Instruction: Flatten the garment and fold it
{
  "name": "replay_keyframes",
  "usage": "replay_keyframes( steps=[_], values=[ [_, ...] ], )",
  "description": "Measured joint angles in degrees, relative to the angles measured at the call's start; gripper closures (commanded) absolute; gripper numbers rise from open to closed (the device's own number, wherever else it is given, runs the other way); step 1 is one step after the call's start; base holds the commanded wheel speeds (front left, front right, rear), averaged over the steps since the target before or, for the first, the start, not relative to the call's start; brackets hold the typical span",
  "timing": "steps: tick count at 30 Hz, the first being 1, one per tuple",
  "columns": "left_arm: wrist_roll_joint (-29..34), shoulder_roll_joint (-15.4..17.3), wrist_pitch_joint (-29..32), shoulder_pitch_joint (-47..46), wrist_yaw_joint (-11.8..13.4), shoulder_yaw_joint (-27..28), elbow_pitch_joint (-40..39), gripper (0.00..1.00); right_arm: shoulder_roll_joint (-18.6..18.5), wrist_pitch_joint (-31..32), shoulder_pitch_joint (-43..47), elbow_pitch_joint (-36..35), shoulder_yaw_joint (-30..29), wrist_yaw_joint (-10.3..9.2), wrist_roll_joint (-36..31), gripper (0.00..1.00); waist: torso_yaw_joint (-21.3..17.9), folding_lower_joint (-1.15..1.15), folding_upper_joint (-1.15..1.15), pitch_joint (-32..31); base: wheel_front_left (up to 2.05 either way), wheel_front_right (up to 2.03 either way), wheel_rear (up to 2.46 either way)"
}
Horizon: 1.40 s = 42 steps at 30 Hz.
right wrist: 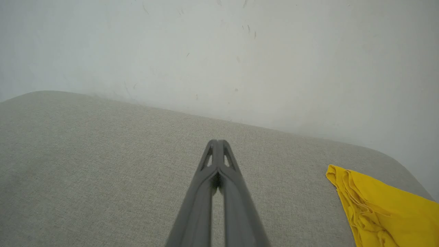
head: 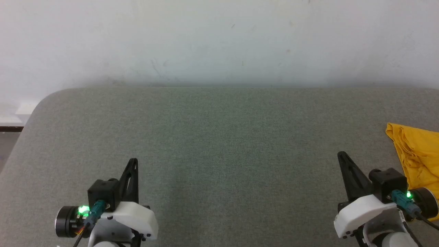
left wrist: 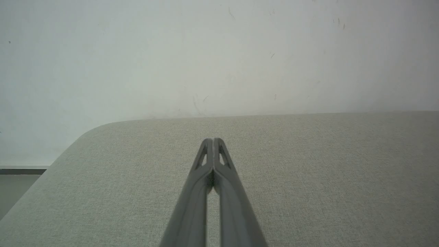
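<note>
The garment (head: 416,154) is a yellow cloth bunched in folds at the right edge of the grey fabric-covered table (head: 219,137); part of it runs out of the picture. In the right wrist view the garment (right wrist: 384,209) lies at the lower right. My right gripper (head: 341,156) is shut and empty, a little to the left of the garment and apart from it. Its tips (right wrist: 217,141) meet above bare fabric. My left gripper (head: 133,161) is shut and empty at the lower left, and its tips (left wrist: 213,139) are pressed together over the table.
A pale, scuffed wall (head: 219,41) rises straight behind the table's far edge. The table's far left corner (head: 48,97) is rounded, with floor and a dark skirting strip (head: 10,129) beyond it.
</note>
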<state>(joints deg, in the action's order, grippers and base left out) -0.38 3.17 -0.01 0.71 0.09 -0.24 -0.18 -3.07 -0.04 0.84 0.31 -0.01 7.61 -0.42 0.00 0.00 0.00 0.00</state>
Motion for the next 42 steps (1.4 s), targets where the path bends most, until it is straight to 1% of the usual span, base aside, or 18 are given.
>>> replay_keyframes(
  steps=[42],
  values=[
    [0.0,0.0,0.0,0.0,0.0,0.0,0.0,1.0,0.0,0.0,0.0,0.0,0.0,0.0,0.0,1.0,0.0,0.01,0.0,0.0,0.0,0.0,0.0]
  ],
)
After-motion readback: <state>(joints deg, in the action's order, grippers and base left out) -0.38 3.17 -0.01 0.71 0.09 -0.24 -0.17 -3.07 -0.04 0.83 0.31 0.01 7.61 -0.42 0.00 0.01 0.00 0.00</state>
